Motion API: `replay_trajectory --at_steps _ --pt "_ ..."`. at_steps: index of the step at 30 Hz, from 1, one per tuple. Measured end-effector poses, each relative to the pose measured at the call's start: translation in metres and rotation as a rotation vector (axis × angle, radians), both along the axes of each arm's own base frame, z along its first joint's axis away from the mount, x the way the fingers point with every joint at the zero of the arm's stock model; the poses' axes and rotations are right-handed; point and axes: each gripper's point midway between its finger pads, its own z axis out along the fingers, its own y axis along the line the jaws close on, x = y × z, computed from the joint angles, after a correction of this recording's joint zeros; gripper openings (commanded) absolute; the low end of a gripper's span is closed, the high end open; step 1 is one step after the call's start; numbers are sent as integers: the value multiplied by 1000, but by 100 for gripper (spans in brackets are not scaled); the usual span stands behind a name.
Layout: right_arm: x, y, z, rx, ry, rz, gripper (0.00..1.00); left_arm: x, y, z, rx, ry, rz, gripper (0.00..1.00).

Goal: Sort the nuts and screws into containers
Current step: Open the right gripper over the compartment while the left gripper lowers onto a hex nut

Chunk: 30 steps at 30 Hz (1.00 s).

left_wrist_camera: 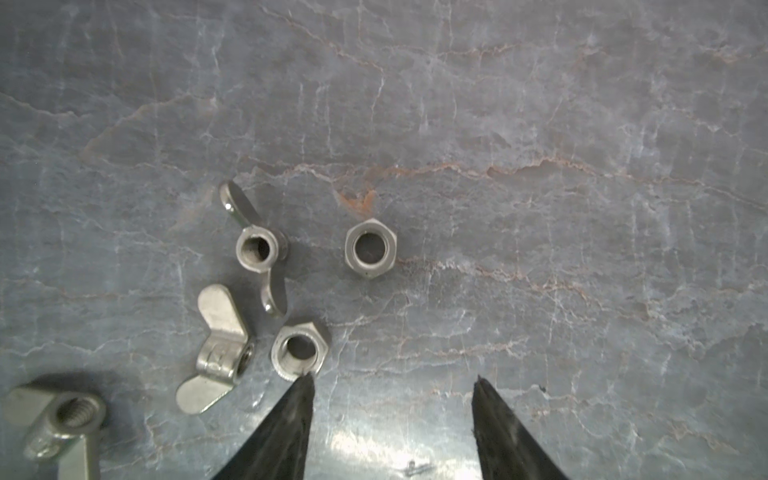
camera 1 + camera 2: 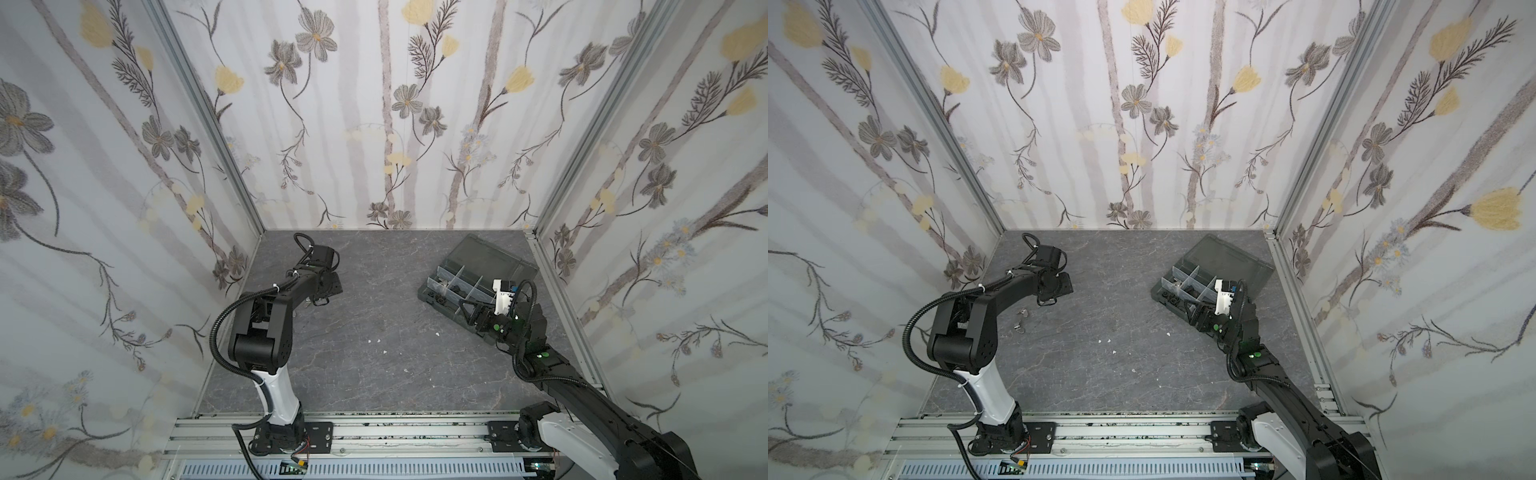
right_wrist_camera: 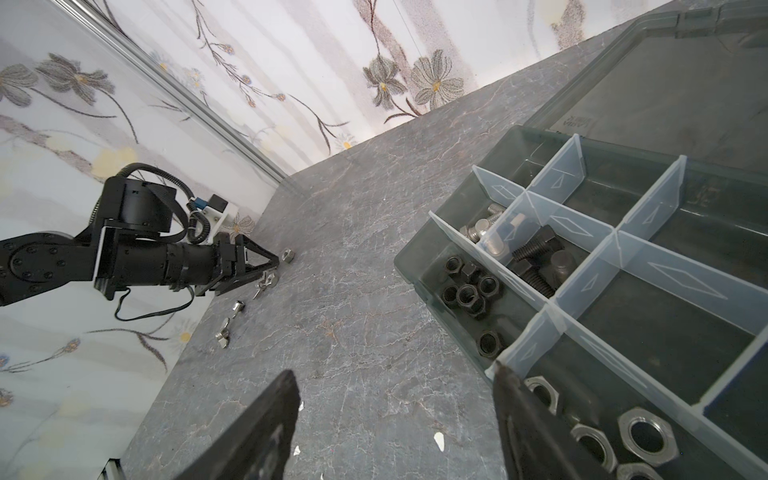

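Sliding over the silver nut first would help: the left gripper, at middle left in both top views, is wide and empty, with one tip just beside it in the wrist view. The right gripper, wide and empty too, hangs by the box at middle right. A winged piece is cut off by the picture edge.

Floral-papered walls enclose a grey, marble-veined floor.

Setting: robot test cell, lab-type. Evidence: three flower-printed wall panels set in aluminium corner posts; grey marbled surface; slotted aluminium rail along the front edge, carrying two bolted-down arm bases.
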Motion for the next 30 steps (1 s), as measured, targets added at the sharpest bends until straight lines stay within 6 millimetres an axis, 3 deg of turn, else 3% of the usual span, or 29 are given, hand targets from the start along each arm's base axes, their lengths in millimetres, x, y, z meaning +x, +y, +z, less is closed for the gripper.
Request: replay_trajectory --at_steps 11,30 --pt "-3 4 2 9 -6 13 74 32 15 -8 31 7 24 52" --pt "-3 6 2 13 -6 17 74 41 16 -30 52 55 1 42"
